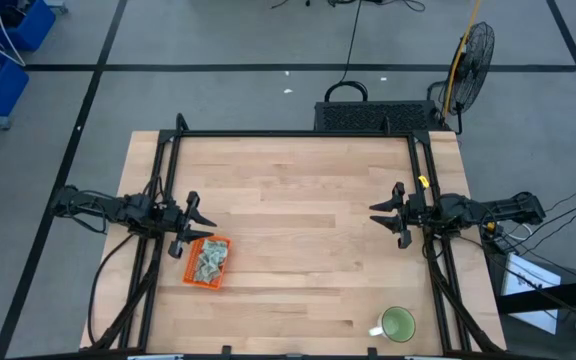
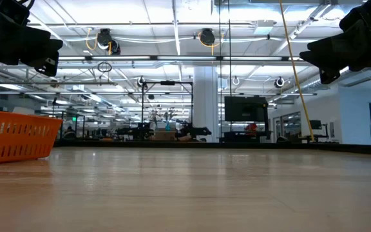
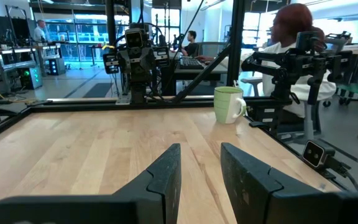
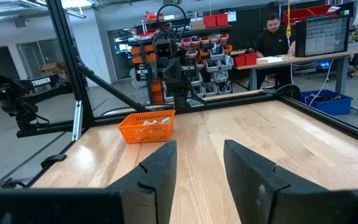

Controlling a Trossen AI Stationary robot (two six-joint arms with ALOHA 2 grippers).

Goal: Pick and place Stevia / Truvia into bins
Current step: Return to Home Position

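Stevia packets (image 1: pixel 209 257) lie in the orange tray (image 1: pixel 191 278) just beside the left claw (image 1: pixel 196 222) (parted, empty); right claw (image 1: pixel 380 214) parted too.

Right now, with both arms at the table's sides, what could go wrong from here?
1. The orange tray lies close beside the open jaws of the left arm; a low swing could knock it and spill the heaped packets.
2. The green mug stands near the edge of the table, on the side of the right arm; a wide sweep there might tip it off.
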